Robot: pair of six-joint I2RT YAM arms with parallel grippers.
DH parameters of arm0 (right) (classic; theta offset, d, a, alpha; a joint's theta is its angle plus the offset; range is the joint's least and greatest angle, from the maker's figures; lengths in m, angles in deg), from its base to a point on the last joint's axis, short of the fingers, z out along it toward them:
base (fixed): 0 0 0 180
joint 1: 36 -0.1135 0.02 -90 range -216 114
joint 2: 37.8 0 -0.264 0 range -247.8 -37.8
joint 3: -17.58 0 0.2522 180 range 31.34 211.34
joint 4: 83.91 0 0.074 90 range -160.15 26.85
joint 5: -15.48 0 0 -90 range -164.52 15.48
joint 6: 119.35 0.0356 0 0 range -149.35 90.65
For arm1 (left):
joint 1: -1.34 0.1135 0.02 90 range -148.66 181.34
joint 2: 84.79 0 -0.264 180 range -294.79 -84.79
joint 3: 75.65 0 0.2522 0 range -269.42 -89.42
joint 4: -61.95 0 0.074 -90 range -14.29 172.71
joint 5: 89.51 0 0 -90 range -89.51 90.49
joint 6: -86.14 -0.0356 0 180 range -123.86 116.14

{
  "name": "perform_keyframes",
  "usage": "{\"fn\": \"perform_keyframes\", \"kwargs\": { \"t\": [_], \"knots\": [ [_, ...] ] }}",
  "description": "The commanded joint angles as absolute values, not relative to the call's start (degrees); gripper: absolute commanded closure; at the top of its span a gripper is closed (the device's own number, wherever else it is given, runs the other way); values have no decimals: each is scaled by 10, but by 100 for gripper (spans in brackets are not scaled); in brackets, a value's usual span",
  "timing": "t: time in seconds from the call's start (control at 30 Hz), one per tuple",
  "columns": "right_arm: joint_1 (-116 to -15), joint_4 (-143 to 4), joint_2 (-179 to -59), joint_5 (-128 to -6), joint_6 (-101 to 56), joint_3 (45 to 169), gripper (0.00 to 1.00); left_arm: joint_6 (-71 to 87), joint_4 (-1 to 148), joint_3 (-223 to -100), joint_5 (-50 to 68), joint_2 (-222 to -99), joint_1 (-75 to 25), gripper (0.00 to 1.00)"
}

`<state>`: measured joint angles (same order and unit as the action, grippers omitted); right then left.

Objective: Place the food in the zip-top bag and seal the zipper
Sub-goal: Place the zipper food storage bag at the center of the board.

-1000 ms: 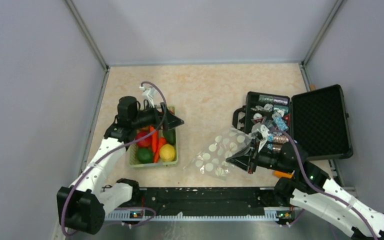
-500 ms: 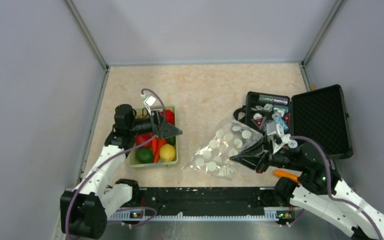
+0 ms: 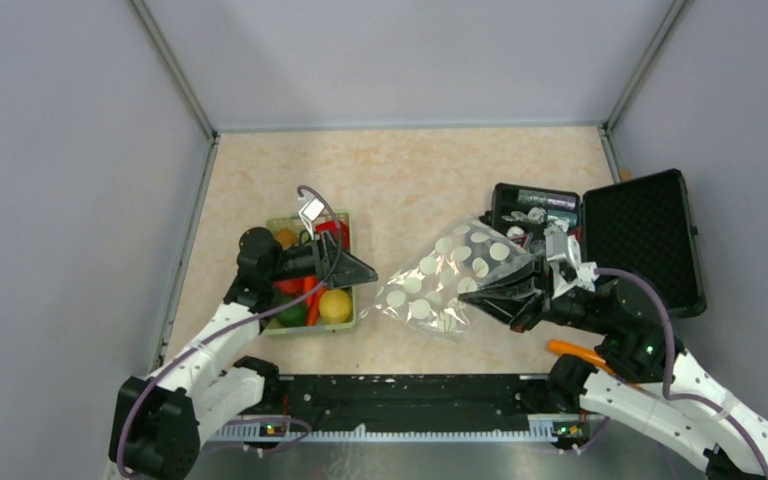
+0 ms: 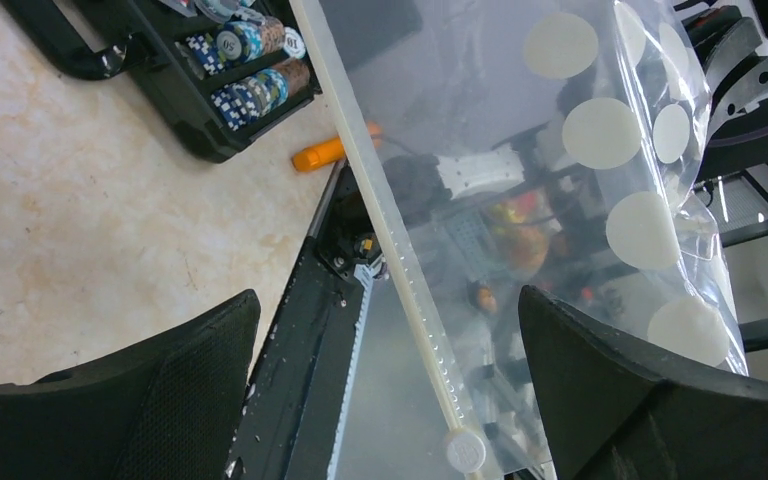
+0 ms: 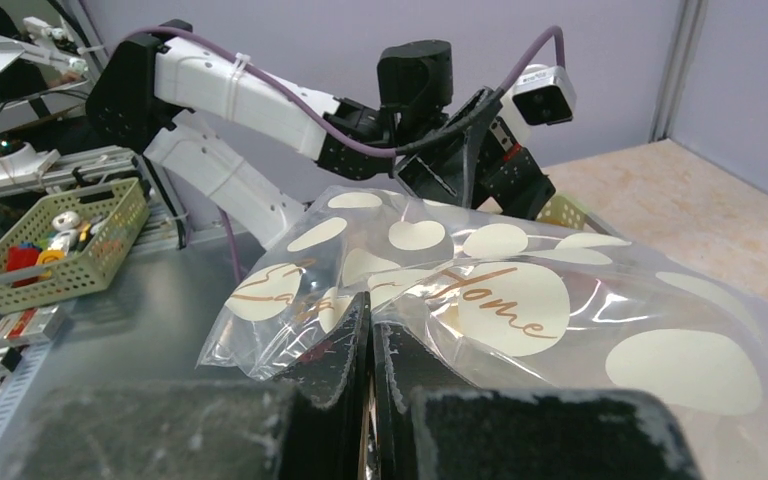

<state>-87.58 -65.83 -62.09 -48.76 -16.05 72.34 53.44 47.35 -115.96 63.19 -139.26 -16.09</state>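
Note:
The clear zip-top bag (image 3: pixel 450 275) with white dots hangs in the air between the arms. My right gripper (image 3: pixel 472 293) is shut on one lower fold of it, and the right wrist view shows the jaws closed on the plastic (image 5: pixel 370 330). My left gripper (image 3: pixel 368 271) is open and points at the bag's left edge. In the left wrist view the zipper (image 4: pixel 390 230) runs between the spread fingers (image 4: pixel 560 380) without touching them, with its slider (image 4: pixel 465 450) at the near end. The food (image 3: pixel 334 304) lies in the green basket (image 3: pixel 352 322).
The open black case (image 3: pixel 640 240) with poker chips stands at the right, behind the bag. An orange piece (image 3: pixel 575 352) lies on the table by the right arm's base and also shows in the left wrist view (image 4: pixel 332 152). The black rail (image 3: pixel 410 395) runs along the near edge.
My right gripper has lifted the bag off the table and carried it up. My left gripper has moved a little toward the table's near edge.

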Motion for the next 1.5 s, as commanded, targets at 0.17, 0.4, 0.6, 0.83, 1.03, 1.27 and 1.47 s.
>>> {"fn": "perform_keyframes", "kwargs": {
  "t": [0.17, 0.4, 0.6, 0.83, 1.03, 1.27, 1.47],
  "knots": [
    [-874, -748, -625, -467, -161, 732, 100, 662, 266, -1168, 640, -1414, -180, 1],
    [-874, -759, -626, -458, -170, 736, 100, 659, 293, -1178, 646, -1425, -189, 1],
    [-874, -727, -658, -405, -249, 766, 100, 792, 143, -1173, 648, -1460, -199, 1],
    [-874, -751, -673, -386, -272, 765, 100, 852, 56, -1178, 652, -1491, -219, 1],
    [-874, -768, -691, -374, -276, 780, 100, 747, 208, -1187, 650, -1481, -237, 1],
    [-874, -778, -678, -392, -266, 739, 100, 735, 213, -1208, 665, -1471, -248, 5],
    [-874, -767, -641, -421, -245, 690, 100, 734, 212, -1217, 661, -1470, -248, 28]
  ]
}}
